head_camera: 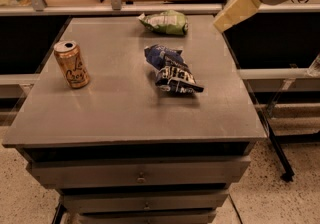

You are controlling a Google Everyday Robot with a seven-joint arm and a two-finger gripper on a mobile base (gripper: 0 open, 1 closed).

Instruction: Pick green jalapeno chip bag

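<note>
Light-green foil, so the green jalapeno chip bag (165, 22) is probably light, soft and a little slippery. It lies at the far edge of the table (120, 113). I would take it across its puffed middle. The tool (236, 12) hangs to the right of it, well apart. Whether the tool is apart or together, I cannot tell.

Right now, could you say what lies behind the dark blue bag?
Behind it lies the green jalapeno chip bag, fully visible, near the far edge; the claw hovers farther right.
</note>
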